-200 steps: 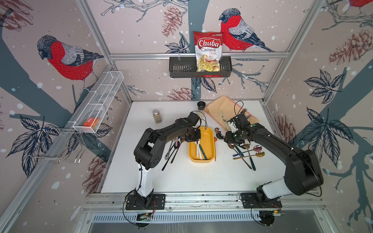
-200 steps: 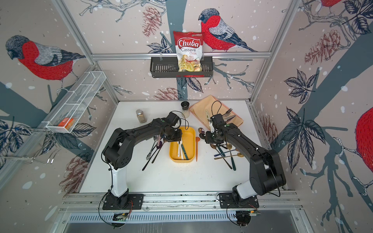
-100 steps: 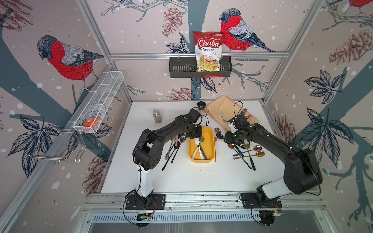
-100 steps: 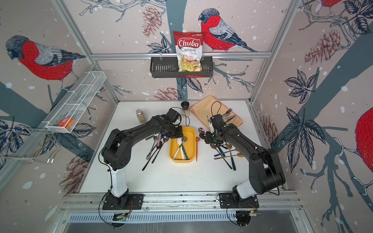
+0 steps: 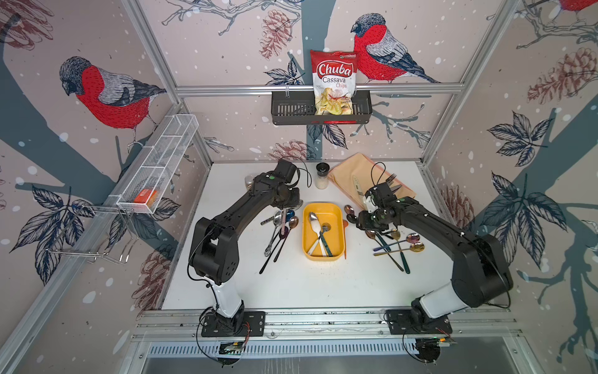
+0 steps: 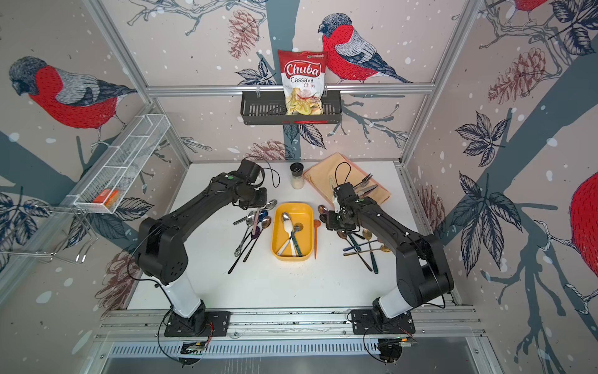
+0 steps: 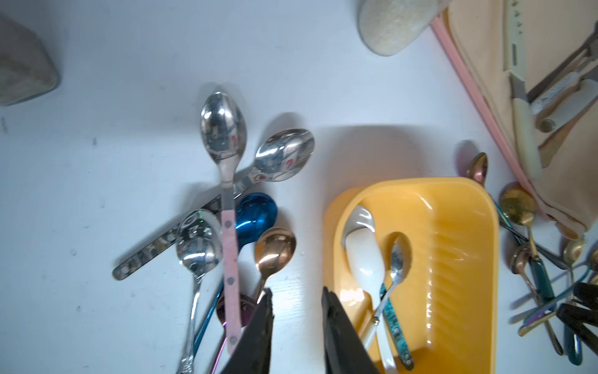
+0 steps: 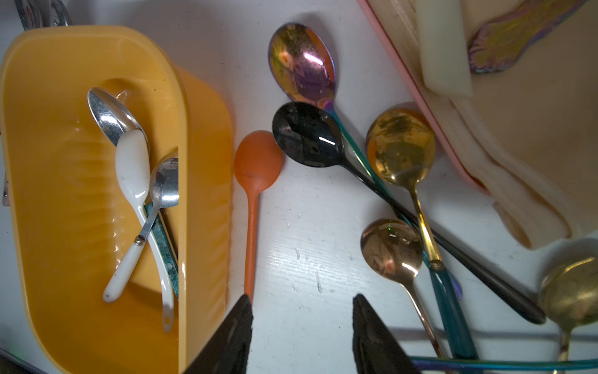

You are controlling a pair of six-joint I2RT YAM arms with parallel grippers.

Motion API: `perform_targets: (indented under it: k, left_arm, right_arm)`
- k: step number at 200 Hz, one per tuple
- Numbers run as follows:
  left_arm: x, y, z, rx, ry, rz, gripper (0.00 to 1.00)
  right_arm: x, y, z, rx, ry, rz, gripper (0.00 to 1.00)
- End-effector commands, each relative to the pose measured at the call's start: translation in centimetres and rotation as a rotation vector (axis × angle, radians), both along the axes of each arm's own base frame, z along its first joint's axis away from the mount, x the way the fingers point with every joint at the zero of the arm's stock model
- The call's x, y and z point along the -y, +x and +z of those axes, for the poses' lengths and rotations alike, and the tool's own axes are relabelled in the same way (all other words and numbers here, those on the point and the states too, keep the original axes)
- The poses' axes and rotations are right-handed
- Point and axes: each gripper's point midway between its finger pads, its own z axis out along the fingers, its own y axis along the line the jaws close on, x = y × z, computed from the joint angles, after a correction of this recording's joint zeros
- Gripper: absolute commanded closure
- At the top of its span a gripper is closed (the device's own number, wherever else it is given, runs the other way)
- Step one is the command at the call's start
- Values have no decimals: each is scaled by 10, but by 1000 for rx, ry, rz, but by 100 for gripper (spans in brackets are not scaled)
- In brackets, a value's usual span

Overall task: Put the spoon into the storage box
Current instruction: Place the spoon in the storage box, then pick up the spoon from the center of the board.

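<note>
The spoon, a white one, is lying inside the storage box, crossing a small steel spoon there, and no gripper is touching either. The left gripper is hovering released, its jaws apart with nothing between them. The yellow box is sitting just beside it, on the side toward the right arm. On its other side a loose pile is resting on the white table. There a pink-handled spoon is lying across the edge of a blue spoon, with a copper spoon just beside them. The right gripper is likewise hanging released and empty over bare table. An orange spoon is lying between it and the box, its handle running along the box wall toward one fingertip. Past this gripper, away from the box, a black spoon and a gold spoon are crossing handles. In both top views the box is sitting between the two grippers.
</note>
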Motion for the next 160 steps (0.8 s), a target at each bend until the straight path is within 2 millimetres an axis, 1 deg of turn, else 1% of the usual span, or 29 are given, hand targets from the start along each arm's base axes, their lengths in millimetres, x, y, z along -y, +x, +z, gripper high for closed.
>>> perform_targets:
  k: [1, 32, 56, 83, 126, 160]
  left_arm:
    - [-8, -3, -11, -27, 6, -23, 70]
    - [-16, -6, -39, -91, 28, -19, 71]
    - [-24, -8, -55, -123, 53, -3, 71]
    - [-27, -12, -71, -150, 66, -5, 71]
    - [-31, -17, -87, -181, 94, 0, 71]
    - [-33, -18, -96, -197, 106, -1, 72]
  right_arm:
    - [-4, 2, 0, 3, 5, 6, 48]
    - [-7, 2, 1, 2, -2, 14, 48]
    - [-6, 2, 1, 1, -7, 15, 48]
    - [-5, 0, 0, -3, -10, 16, 48]
    - [-6, 1, -1, -4, -9, 18, 48]
    - [-8, 2, 1, -2, 5, 20, 48]
